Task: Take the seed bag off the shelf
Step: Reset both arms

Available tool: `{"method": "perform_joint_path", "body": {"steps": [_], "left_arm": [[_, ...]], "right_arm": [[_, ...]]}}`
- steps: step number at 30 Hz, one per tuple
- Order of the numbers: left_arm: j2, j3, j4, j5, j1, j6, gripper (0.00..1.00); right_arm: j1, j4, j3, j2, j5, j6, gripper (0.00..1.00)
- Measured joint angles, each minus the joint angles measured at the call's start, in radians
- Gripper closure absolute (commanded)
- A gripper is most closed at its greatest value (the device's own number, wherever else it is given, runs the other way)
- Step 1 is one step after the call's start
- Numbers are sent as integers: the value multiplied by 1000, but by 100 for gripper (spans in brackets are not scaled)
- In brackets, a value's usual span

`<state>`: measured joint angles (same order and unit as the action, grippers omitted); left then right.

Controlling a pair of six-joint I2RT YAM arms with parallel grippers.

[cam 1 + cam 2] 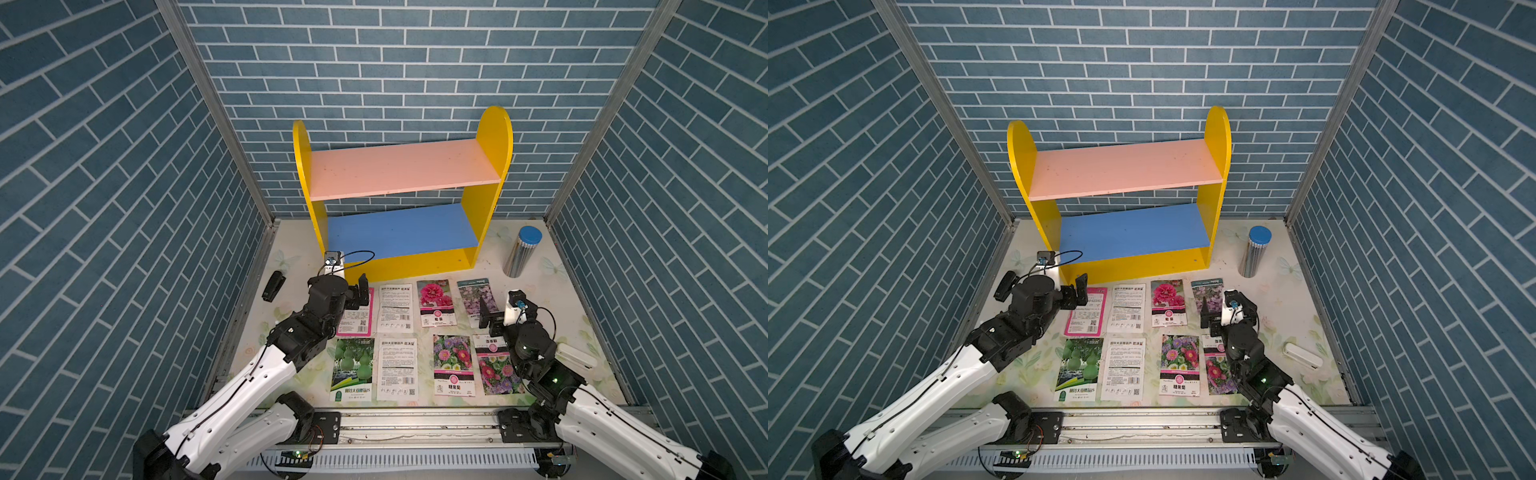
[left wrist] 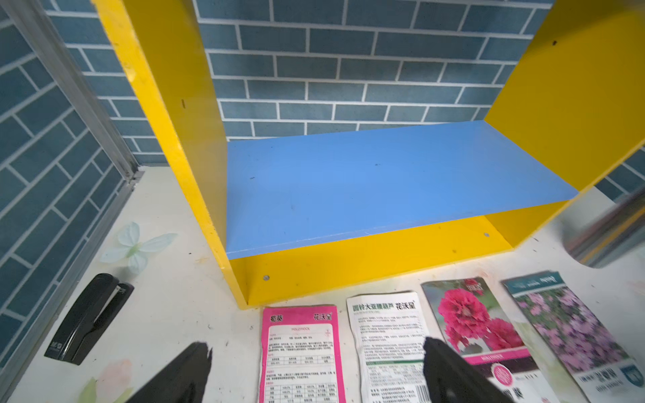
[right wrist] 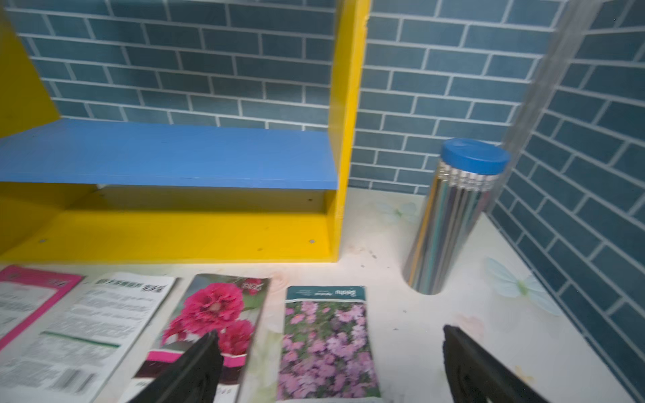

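Both end effectors are spread wide and grip nothing. My left end effector [image 2: 316, 343] hangs over the pink-edged seed bag [image 2: 300, 324], and my right end effector [image 3: 330, 333] over the purple-flower seed bag [image 3: 324, 310]. Eight bags in total lie flat on the surface [image 1: 540, 291] in two rows, just in front of the shelf [image 1: 399, 168]. A pencil tube [image 1: 521, 251] stands to the right of the shelf, and a black stapler [image 1: 273, 286] lies to its left.

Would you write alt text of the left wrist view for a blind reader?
The shelf, its blue lower board bare, stands behind four seed bags lying flat on the table; the open left gripper hovers over them.
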<state>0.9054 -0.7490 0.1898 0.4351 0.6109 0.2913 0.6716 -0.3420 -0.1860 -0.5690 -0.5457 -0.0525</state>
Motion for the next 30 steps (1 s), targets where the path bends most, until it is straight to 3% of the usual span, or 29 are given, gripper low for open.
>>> {"method": "perform_joint_path", "body": {"steps": [7, 13, 21, 30], "left_arm": [[45, 111, -175, 8, -164, 0, 0], [51, 215, -358, -60, -272, -7, 0], [106, 303, -606, -108, -332, -54, 0], [183, 441, -909, -167, -431, -146, 0]], "right_arm": [[-316, -207, 80, -103, 167, 13, 0], [-513, -367, 83, -266, 340, 12, 0], [-648, -590, 86, -458, 485, 12, 0], [-693, -825, 73, -736, 611, 17, 0]]}}
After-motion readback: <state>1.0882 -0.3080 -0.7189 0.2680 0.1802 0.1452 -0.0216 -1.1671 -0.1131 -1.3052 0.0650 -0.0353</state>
